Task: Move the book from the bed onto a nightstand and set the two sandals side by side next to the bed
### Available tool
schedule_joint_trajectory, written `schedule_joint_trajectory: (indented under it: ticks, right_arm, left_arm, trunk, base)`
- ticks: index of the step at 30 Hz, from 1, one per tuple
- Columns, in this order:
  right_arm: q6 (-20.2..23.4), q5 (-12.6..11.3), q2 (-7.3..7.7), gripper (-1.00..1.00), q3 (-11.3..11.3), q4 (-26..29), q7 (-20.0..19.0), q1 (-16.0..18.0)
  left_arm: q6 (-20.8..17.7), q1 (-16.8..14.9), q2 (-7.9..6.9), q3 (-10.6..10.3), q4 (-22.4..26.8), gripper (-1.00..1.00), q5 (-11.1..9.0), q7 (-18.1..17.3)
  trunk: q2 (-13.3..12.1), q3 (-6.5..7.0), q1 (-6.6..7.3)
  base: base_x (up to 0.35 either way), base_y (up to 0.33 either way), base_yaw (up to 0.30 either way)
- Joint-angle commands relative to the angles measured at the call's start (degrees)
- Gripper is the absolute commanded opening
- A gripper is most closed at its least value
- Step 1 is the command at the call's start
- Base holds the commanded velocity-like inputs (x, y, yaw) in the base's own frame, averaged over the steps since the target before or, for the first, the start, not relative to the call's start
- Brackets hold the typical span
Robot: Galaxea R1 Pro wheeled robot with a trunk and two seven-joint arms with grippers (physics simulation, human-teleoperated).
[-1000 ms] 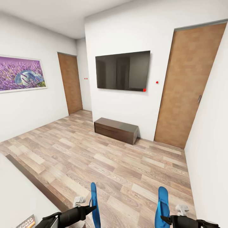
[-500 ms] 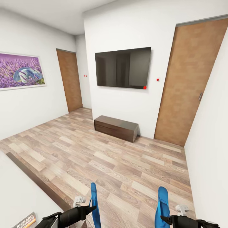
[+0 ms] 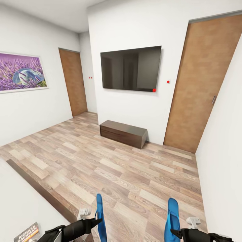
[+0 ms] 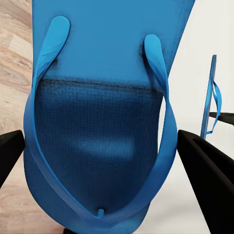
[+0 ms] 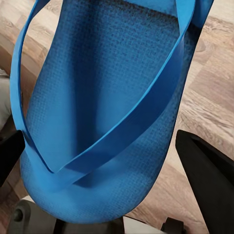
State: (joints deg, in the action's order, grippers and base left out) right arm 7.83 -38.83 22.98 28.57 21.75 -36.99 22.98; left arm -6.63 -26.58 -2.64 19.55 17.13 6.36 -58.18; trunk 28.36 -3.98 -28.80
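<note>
I hold one bright-blue sandal in each gripper, above the wood floor. My left gripper (image 3: 96, 221) is shut on the left sandal (image 3: 99, 215), which stands on edge; its sole (image 4: 102, 122) sits between the black fingers (image 4: 209, 180). My right gripper (image 3: 173, 231) is shut on the right sandal (image 3: 173, 213), close up as a strapped sole (image 5: 107, 97) between dark fingers (image 5: 209, 170). The book (image 3: 28, 232) lies on the bed's light mattress (image 3: 16, 201) at the lower left corner. The bed's dark frame edge (image 3: 40, 191) runs along the floor.
A black TV (image 3: 131, 69) hangs on the far wall over a low dark-brown cabinet (image 3: 123, 133). Wooden doors stand at the back left (image 3: 74, 82) and right (image 3: 198, 84). A lavender picture (image 3: 22, 72) hangs on the left wall. A white wall (image 3: 222, 151) is close on my right.
The whole view has shifted, so the camera moved: the room sits a little higher and more of the book shows. Both grippers keep their sandals in the same place.
</note>
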Motion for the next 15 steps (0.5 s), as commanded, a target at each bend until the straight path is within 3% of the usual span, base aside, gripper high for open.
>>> schedule_joint_trajectory:
  ticks: [1,15]
  right_arm:
    - [0.5,-0.6,0.05,-1.00,0.2,0.1,-0.1,0.1]
    - [0.5,-0.6,0.05,-1.00,0.2,0.1,-0.1,0.1]
  left_arm:
    - [-0.6,0.0,0.03,0.5,0.1,-1.00,0.5,-0.4]
    - [-0.6,0.0,0.08,0.5,0.1,-1.00,0.5,-0.4]
  trunk:
    - [0.1,-0.21,-0.03]
    - [0.1,-1.48,-0.03]
  base:
    - [0.000,0.000,0.000]
    - [0.000,0.000,0.000]
